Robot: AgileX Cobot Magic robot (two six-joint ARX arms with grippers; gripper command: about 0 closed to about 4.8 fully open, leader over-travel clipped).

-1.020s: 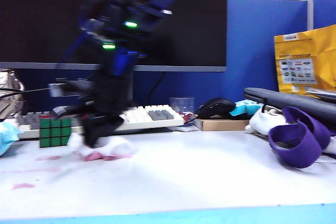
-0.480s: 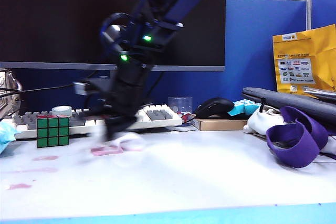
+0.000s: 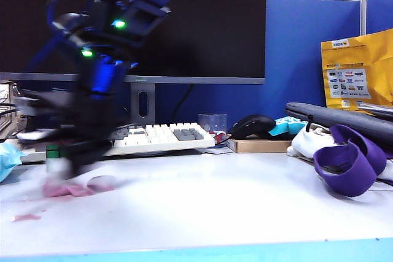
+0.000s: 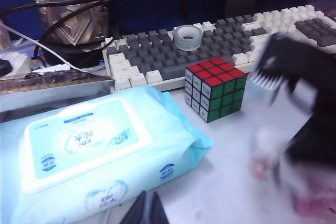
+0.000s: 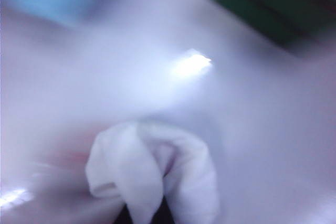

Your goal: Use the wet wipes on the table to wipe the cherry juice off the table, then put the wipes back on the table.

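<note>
The wet wipes (image 3: 77,187) are a crumpled white sheet stained pink, pressed on the table (image 3: 245,207) at the left. My right gripper (image 3: 72,167) is blurred and shut on them from above. In the right wrist view the wet wipes (image 5: 152,177) bulge in two folds over the right gripper (image 5: 144,216). A smear of cherry juice (image 3: 26,217) lies near the front left. The left gripper (image 4: 148,208) is shut and empty, low over the table beside the light-blue wipes packet (image 4: 89,150). In that view the right arm (image 4: 304,108) is a dark blur over the pink wet wipes (image 4: 310,203).
A Rubik's cube (image 4: 215,88) stands in front of the keyboard (image 4: 173,56), which carries a tape roll (image 4: 189,36). A monitor (image 3: 202,23) fills the back. A mouse (image 3: 252,126) and a white bundle with a purple strap (image 3: 344,157) lie at the right.
The right arm swept the wipe a little to the right, then far back to the left across the table. It now covers most of the cube. The left arm has not moved.
</note>
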